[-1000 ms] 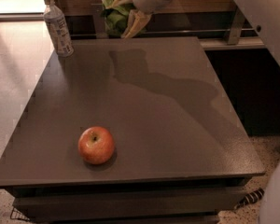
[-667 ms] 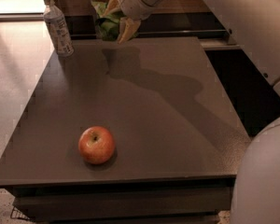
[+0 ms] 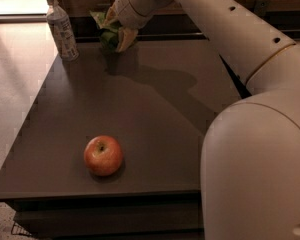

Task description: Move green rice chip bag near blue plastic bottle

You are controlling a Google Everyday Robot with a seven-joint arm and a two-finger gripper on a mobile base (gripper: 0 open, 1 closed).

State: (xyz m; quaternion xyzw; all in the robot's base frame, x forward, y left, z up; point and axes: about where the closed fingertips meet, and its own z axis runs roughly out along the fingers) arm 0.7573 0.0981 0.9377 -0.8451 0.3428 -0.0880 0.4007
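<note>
The green rice chip bag (image 3: 108,33) is held in my gripper (image 3: 116,29) at the far edge of the dark table, just above its surface. Only part of the green foil shows between the pale fingers (image 3: 126,37). The blue plastic bottle (image 3: 61,29), clear with a white cap and a pale label, stands upright at the table's far left corner, a short way left of the bag. My white arm reaches in from the right across the table.
A red apple (image 3: 103,155) sits near the front left of the dark table (image 3: 155,119). My robot's large white body (image 3: 255,174) fills the lower right. A dark ledge runs behind the table's far edge.
My gripper has carried the green bag leftward and lower, closer to the bottle. The bottle and the apple have not moved on the table.
</note>
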